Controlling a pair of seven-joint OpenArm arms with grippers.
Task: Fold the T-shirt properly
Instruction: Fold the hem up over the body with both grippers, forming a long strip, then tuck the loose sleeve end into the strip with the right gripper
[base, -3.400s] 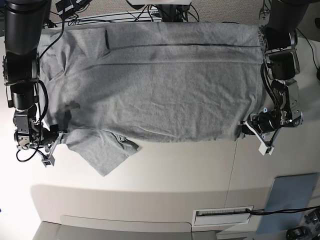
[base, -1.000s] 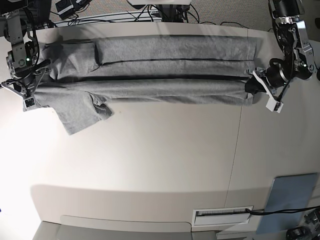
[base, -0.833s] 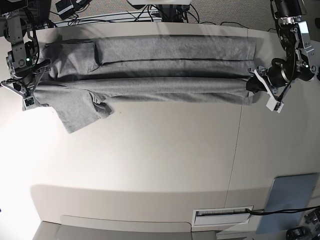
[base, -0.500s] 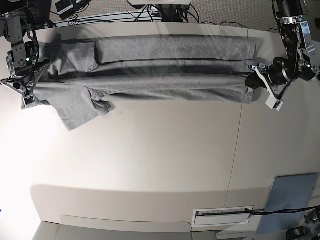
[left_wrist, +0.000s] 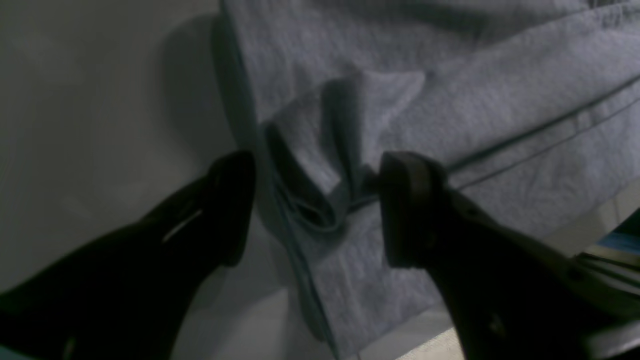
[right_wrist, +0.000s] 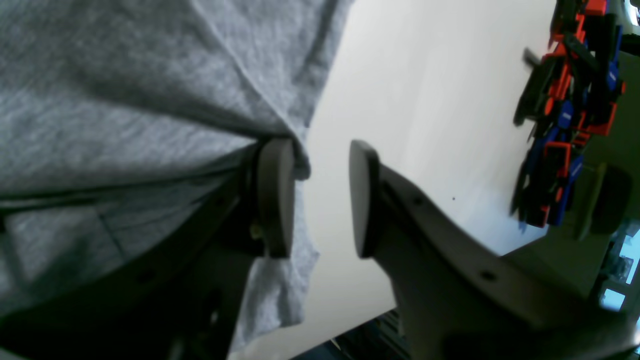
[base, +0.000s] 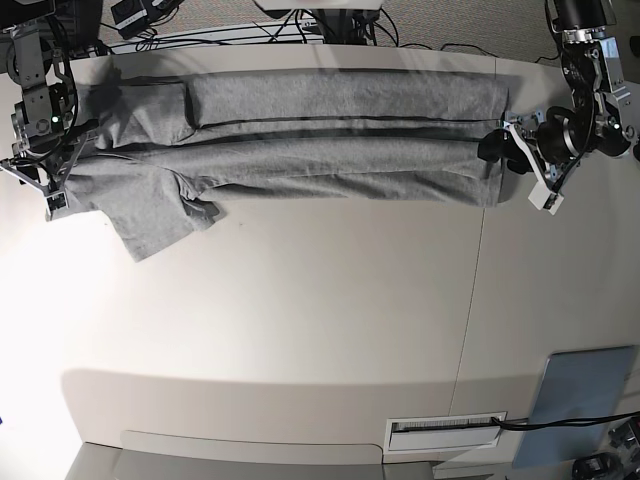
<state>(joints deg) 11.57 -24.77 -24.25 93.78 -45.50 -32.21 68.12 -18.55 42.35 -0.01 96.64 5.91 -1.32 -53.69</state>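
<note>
T-shirt (base: 300, 140) lies folded into a long band across the far part of the desk (base: 330, 330), one sleeve (base: 155, 225) sticking out toward the near side at the band's left end. At that left end in the base view, the right claw (base: 55, 175) sits at the cloth's edge; its wrist view shows the jaws parted, one pad (right_wrist: 275, 197) against the T-shirt's hem, the other over bare desk, nothing pinched between them. At the T-shirt's right end, the left claw (base: 515, 160) stands spread wide. Its wrist view shows a bunched fold of the hem (left_wrist: 320, 200) sitting loose between the two dark fingers (left_wrist: 410, 210), released. Near the desk's front right corner, well apart from the T-shirt, lies a blue-grey panel (base: 585, 405).
</note>
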